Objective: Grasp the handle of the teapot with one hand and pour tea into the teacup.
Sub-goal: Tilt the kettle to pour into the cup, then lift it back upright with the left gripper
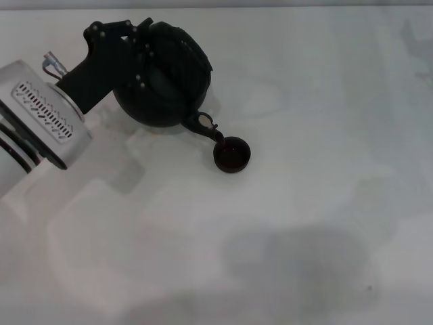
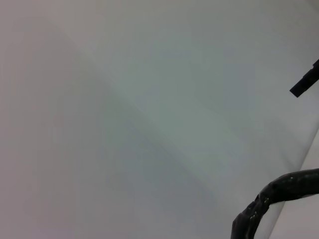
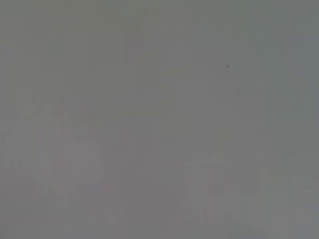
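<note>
In the head view the round matte black teapot [image 1: 166,81] hangs tilted at the back left of the white table [image 1: 304,203]. Its short spout [image 1: 204,126] points down at the back left rim of the tiny dark teacup [image 1: 232,154], which stands on the table just right of it. My left gripper [image 1: 141,42] comes in from the left and is shut on the black arched handle over the pot's top. A rough piece of the handle [image 2: 279,191] and one black fingertip [image 2: 305,82] show in the left wrist view. My right gripper is out of view.
The white table carries faint grey shadows toward the front [image 1: 298,257]. The right wrist view shows only a plain grey surface [image 3: 159,119]. No other objects stand near the pot or the cup.
</note>
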`<state>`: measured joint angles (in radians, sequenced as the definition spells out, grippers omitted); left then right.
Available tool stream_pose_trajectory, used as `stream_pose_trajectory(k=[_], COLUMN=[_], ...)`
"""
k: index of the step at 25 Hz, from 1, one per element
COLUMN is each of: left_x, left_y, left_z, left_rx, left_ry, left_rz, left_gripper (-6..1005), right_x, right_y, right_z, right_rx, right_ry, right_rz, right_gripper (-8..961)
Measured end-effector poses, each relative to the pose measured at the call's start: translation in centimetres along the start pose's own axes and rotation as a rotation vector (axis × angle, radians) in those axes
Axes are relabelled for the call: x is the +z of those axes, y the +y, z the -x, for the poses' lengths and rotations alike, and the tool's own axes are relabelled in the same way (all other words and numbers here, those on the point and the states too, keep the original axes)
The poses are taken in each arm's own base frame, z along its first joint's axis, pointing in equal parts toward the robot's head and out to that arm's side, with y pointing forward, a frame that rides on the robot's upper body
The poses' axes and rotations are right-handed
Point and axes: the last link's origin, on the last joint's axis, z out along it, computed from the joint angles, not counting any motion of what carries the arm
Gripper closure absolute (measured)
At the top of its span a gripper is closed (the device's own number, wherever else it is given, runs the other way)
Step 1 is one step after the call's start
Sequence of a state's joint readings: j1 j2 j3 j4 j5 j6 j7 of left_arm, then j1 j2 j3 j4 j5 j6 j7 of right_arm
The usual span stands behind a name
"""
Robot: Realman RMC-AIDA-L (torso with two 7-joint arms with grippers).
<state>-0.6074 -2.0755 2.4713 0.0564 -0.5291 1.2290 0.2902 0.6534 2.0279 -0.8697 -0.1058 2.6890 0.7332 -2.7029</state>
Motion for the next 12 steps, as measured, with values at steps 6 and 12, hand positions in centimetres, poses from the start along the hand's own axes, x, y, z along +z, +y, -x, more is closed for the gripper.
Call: stream_pose_trajectory(k=[6,12], left_x=[0.14,0.38], left_y=[-0.03,-0.07], left_z=[-0.09,-0.26], left_rx=[0.029,0.064], left_ry=[0.003,0.011], left_rz=[0.001,0.001], left_gripper=[909,909], right_x=[0.00,0.00], right_y=[-0.01,-0.01], right_z=[0.01,0.01], right_rx=[0.001,0.001], right_ry=[0.000,0.000], right_rz=[-0.001,-0.001], right_gripper=[124,124])
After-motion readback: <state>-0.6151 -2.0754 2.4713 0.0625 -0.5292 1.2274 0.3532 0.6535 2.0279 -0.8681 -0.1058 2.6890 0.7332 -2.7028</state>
